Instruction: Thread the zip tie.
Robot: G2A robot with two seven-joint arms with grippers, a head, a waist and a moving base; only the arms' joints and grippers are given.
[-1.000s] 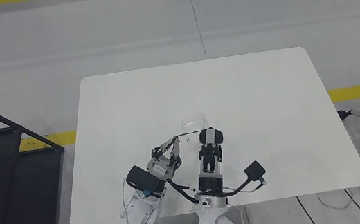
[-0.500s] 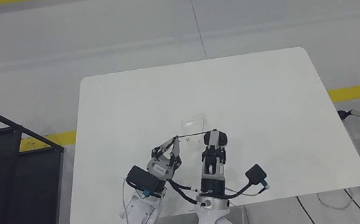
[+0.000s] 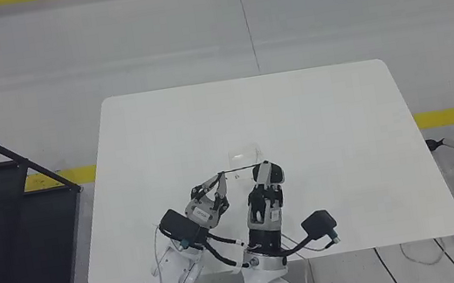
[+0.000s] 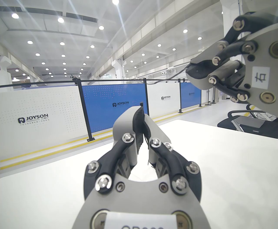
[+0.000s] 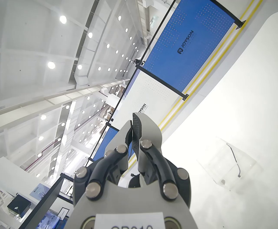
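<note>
White tabletop (image 3: pixel 339 125) lay under both arms in the top view. Near its front edge the left gripper (image 3: pixel 218 181) and right gripper (image 3: pixel 263 171) sat close together, and the zip tie (image 3: pixel 239 171) ran as 1 thin black line between their tips. A clear box (image 3: pixel 244 150) stood just beyond them.

From the left wrist view, the left gripper (image 4: pixel 141 112) was clamped on a black sliver poking out past its pads. Farther off, the right gripper (image 4: pixel 191 67) was closed too, with a dark strand leaving its tips.

From the right wrist view, the right gripper (image 5: pixel 133 121) was pressed pad to pad, though the tie itself was hard to make out there. The clear box (image 5: pixel 217 164) beyond held a second tie (image 5: pixel 234 154).

Judging by the straight strap and the absence of any loop, threading had not begun. Which end was the head could not be told, and feeding the tail through it all remained to be done.
</note>
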